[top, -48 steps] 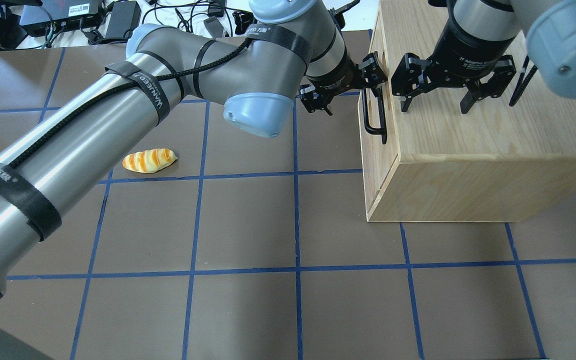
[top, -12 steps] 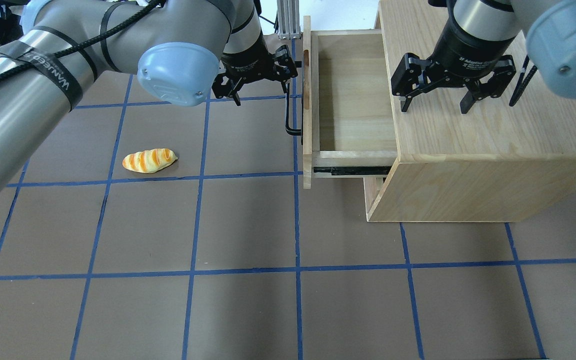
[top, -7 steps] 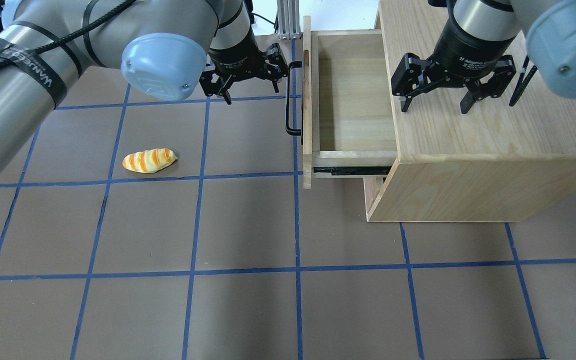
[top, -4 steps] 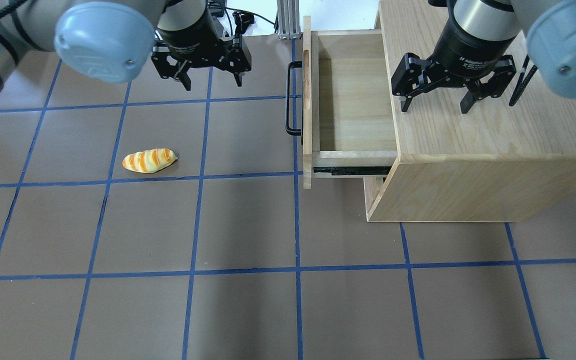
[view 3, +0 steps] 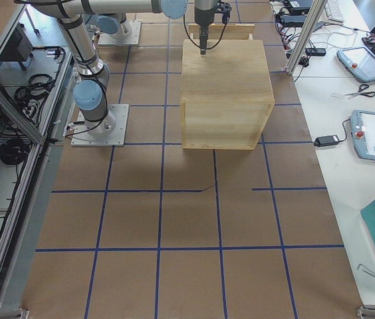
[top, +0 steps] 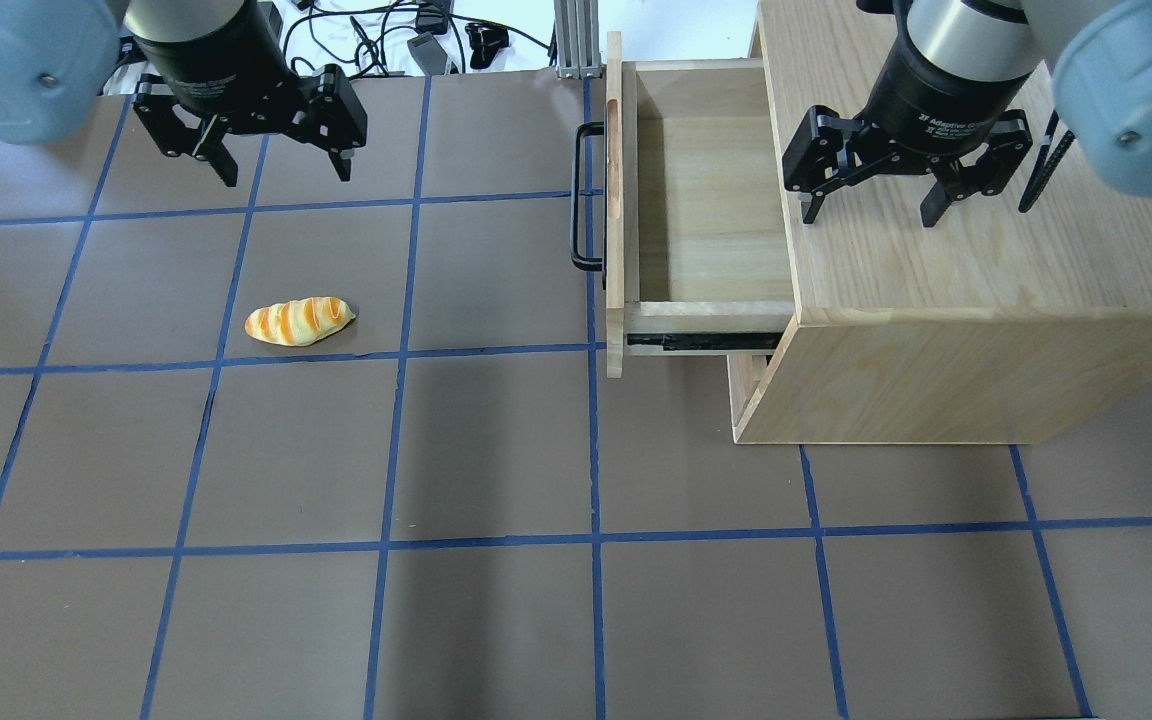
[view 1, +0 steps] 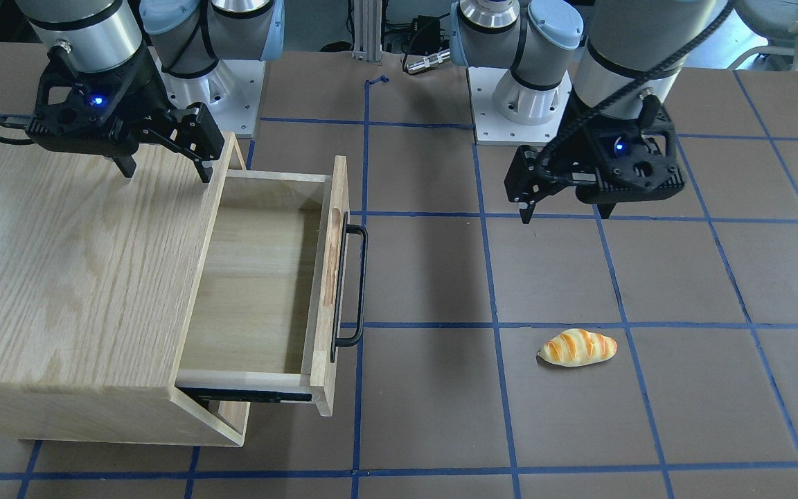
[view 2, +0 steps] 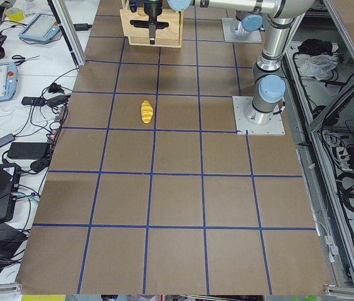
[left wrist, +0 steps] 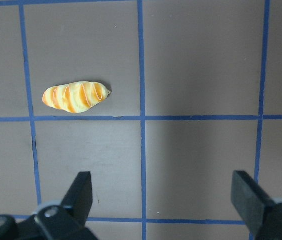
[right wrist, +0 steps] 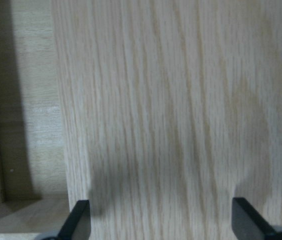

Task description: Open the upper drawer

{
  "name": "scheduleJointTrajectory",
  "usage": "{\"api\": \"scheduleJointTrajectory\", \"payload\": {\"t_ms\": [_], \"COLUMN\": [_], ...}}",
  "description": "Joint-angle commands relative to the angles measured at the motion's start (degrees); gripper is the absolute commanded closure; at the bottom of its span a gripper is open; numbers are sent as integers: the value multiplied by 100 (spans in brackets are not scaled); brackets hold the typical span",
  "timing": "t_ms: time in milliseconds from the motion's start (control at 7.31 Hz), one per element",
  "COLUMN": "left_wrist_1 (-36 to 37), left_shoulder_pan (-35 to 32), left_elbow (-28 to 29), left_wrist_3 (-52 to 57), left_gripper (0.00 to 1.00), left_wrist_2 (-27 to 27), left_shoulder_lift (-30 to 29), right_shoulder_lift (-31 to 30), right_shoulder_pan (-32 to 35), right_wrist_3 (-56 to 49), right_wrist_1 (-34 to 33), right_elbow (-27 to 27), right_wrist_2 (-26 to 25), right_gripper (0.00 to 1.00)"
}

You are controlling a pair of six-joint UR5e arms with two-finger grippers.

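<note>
the left end effector (top: 286, 175) hangs spread wide and empty over the desk (top: 496, 450), well apart from the cabinet (top: 936, 300), on the side its drawers face. the right end effector (top: 868, 215) is likewise spread and grasps nothing, poised over the cabinet's top near its front edge; whether its fingertips touch the wood i cannot tell. the upper drawer (top: 706, 200) stands pulled far out of the cabinet, its floor bare and its black bar handle (top: 576, 200) free of any grip. a toy bread roll (top: 298, 321) lies on the desk, well apart from the cabinet.

judged from this, the opening looks done and the step in hand is getting clear. to do that well, the left arm should travel away from the cabinet, not across the drawer front, so no finger clips the handle and nudges the drawer shut. the right arm should lift straight up off the cabinet's top rather than sweep over the open drawer.
</note>
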Motion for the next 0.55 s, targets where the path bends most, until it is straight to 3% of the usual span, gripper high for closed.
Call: {"api": "scheduleJointTrajectory", "payload": {"t_ms": [0,411], "left_wrist_1": [-232,-198], "left_shoulder_pan": [409,410], "left_elbow": [-84,-111], "left_wrist_3": [470,1098], "left_gripper": [0,0], "left_wrist_2": [40,24], "left_shoulder_lift": [167,229], "right_shoulder_lift": [0,0], "right_shoulder_pan": [0,0], "right_wrist_3": [0,0], "right_wrist_1": [0,0], "right_elbow": [0,0], "right_wrist_2": [-1,-1], "right_gripper": [0,0]}}
